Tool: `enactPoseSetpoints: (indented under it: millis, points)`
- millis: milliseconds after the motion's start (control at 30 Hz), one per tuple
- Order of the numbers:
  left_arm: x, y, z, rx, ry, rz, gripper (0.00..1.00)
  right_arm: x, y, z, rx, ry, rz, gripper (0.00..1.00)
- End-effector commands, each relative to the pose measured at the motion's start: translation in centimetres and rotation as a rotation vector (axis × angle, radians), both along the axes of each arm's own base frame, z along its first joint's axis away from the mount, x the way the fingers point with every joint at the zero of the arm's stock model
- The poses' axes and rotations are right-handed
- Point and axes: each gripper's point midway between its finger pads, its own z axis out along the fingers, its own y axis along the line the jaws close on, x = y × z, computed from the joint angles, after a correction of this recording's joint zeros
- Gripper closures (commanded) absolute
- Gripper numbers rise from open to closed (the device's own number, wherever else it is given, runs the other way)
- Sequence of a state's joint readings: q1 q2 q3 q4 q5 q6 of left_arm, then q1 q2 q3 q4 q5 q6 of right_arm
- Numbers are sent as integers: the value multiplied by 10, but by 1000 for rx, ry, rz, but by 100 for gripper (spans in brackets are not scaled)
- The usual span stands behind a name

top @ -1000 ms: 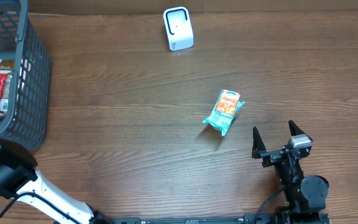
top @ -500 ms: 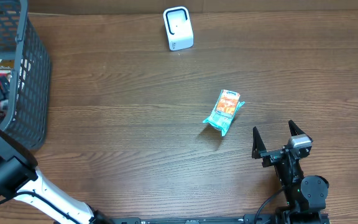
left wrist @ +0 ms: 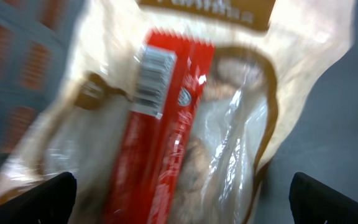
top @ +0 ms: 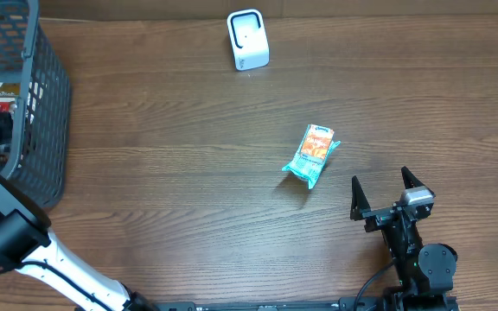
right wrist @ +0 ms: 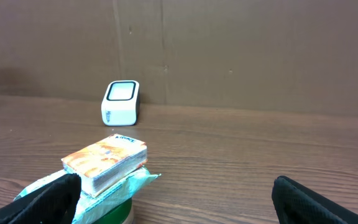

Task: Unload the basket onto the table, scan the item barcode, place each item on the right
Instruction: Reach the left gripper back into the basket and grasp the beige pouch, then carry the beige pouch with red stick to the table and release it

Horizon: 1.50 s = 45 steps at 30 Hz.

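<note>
Grey mesh basket [top: 50,130], far left: the left gripper [left wrist: 182,200] hangs spread wide, clasping nothing, over one clear packet [left wrist: 185,112] with a red barcoded bar on top. One white scanner [top: 248,40] stands far centre. One orange box lies on a teal packet atop a round green object, centre-right on the wooden table [top: 162,173]. Near right, the right gripper [top: 390,192] gapes empty.

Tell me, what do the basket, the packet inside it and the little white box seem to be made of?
Basket: probably moulded plastic or coated wire; its grid walls are matte dark grey.
Packet: thin, glossy plastic film; it is see-through, creased and catches glare, with a red-wrapped bar on top.
White box: likely hard plastic; it is smooth, with rounded corners.
</note>
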<state>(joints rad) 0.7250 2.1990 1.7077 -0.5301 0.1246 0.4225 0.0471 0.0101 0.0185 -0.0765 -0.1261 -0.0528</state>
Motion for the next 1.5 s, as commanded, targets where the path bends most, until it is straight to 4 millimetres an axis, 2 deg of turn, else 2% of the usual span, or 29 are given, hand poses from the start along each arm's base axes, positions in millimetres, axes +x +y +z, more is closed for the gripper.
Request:
enactPoseSetpoints:
  millis: [0, 100, 133, 200, 333, 400, 500, 567, 633, 733, 900, 1000, 1033, 1100, 1167, 1200, 1267, 1300, 1400, 1433, 1467]
  points:
    - [-4, -9, -41, -59, 63, -8, 0, 1, -1, -3, -1, 1, -7, 0]
    - [-14, -13, -65, -97, 119, 11, 1, 1, -1, -3, -1, 1, -7, 0]
    - [-16, -16, -70, -109, 133, 10, 4, 1, -1, -3, -1, 1, -7, 0]
    - [-19, -19, -74, -123, 149, 8, 34, 1, -1, -3, -1, 1, -7, 0]
    - [-20, -20, -71, -128, 154, 9, 73, 1, -1, -3, -1, 1, -7, 0]
    - [-21, -21, -69, -132, 159, 9, 77, 1, -1, -3, -1, 1, -7, 0]
    - [-19, -19, -60, -145, 145, 47, 90, 1, -1, -3, -1, 1, -7, 0]
    - [-13, -17, -41, -141, 102, 67, 96, 1, -1, -3, -1, 1, -7, 0]
    - [-9, -13, -20, -123, 64, 84, 96, 1, -1, -3, -1, 1, -7, 0]
    - [-2, -8, 28, -79, -23, 115, 96, 1, -1, -3, -1, 1, -7, 0]
    - [3, -14, 137, 23, -220, 145, 96, 1, -1, -3, -1, 1, -7, 0]
    - [-4, -23, 197, 74, -331, 164, 96, 1, -1, -3, -1, 1, -7, 0]
    - [-9, -28, 224, 97, -380, 179, 96, 1, -1, -3, -1, 1, -7, 0]
    - [-21, -42, 272, 126, -476, 202, 96, 1, -1, -3, -1, 1, -7, 0]
    - [-32, -58, 303, 118, -548, 219, 96, 1, -1, -3, -1, 1, -7, 0]
    - [-40, -73, 324, 102, -595, 230, 96, 1, -1, -3, -1, 1, -7, 0]
    - [-48, -97, 344, 86, -632, 216, 96, 1, -1, -3, -1, 1, -7, 0]
    - [-54, -127, 361, 84, -652, 169, 96, 1, -1, -3, -1, 1, -7, 0]
    - [-65, -171, 370, 61, -643, 116, 96, 1, -1, -3, -1, 1, -7, 0]
    - [-72, -198, 366, 28, -607, 92, 96, 1, -1, -3, -1, 1, -7, 0]
    - [-74, -208, 363, 13, -590, 80, 96, 1, -1, -3, -1, 1, -7, 0]
